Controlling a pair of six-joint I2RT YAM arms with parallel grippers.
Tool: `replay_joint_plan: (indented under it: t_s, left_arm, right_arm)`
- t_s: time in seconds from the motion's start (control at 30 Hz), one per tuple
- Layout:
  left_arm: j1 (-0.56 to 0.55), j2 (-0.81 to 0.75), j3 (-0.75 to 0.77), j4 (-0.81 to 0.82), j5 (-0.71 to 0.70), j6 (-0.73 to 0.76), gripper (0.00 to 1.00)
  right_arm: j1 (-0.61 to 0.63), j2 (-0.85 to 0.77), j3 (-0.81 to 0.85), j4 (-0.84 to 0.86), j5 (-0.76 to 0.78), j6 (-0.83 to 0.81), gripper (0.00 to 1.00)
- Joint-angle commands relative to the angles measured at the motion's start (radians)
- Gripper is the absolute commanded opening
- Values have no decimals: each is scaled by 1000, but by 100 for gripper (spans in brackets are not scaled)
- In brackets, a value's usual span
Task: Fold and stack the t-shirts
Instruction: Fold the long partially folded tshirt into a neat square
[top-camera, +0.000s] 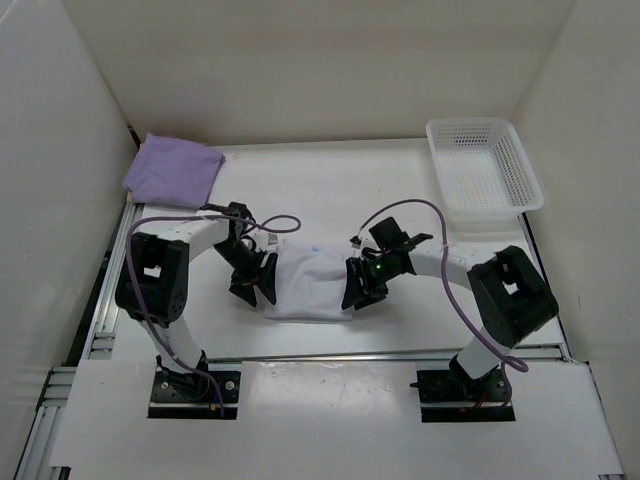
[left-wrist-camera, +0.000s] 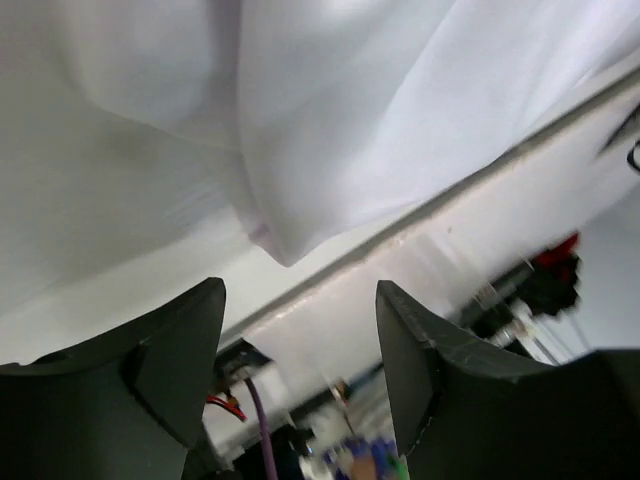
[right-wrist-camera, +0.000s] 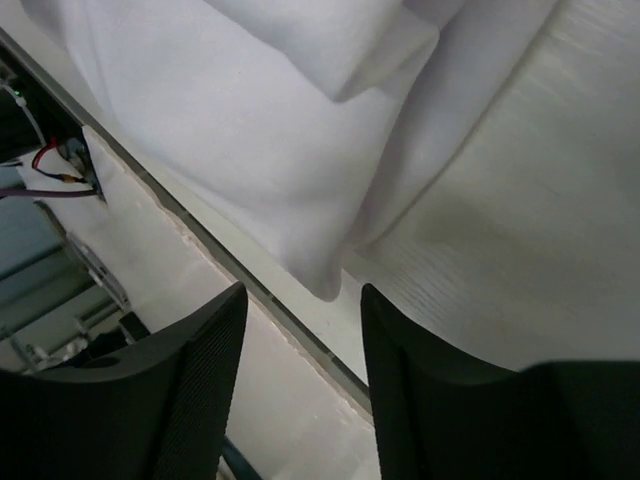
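Shirt, white (top-camera: 312, 285), at near edge of surface (top-camera: 330, 185), left tool (top-camera: 257, 287) and right tool (top-camera: 358, 292) at its side edges, both jaws apart; purple shirt (top-camera: 172, 168) far-left corner, basket (top-camera: 484, 165) far-right, bare surface between.

Centre frame: a plain white t-shirt (top-camera: 312, 285), no print, just a tiny blue neck label (top-camera: 315, 247) at its top edge. Upper left, a solid lavender t-shirt (top-camera: 172, 170). Upper right, a white basket (top-camera: 484, 165), small holes all over. Left arm (top-camera: 150, 275) and right arm (top-camera: 515, 290) are white and black, with purple cables (top-camera: 412, 203). The table (top-camera: 330, 185) is white.
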Motion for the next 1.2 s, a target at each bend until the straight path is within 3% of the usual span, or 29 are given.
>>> replay_joint_plan:
  t_s: [0.0,0.13,0.23,0.33,0.57,0.8,0.83,0.87,0.93,0.97,1.17]
  left_arm:
    - [28,-108,90,25,-98,8,72]
    - [42,-197,167,148,-174,8,77]
    - [-2,-168,216,260,-269,8,82]
    - [-2,-53,298,272,-259,8,82]
    - [-2,99,367,282,-163,8,79]
    - [-2,142,376,282,-37,8,46]
    - [-2,142,376,282,-37,8,41]
    - [-2,154,376,282,-21,8,31]
    - [-2,163,376,282,0,8,23]
    - [-2,163,376,282,0,8,13]
    - [-2,113,376,282,11,8,10]
  right_arm:
    - [-2,-122,-8,-64,62,-50,56]
    - [-24,-182,54,-74,215,-59,64]
    - [-33,-159,145,-65,310,-81,68]
    - [-44,-20,257,-65,275,-104,68]
    - [-55,121,360,-25,211,-128,68]
    - [-55,181,369,-23,177,-128,61]
    - [-55,191,369,-14,177,-128,59]
    - [-55,191,369,-14,177,-128,50]
    - [-64,215,378,-5,177,-119,40]
    - [-64,215,378,-5,177,-119,31]
    - [-64,206,387,18,177,-110,0]
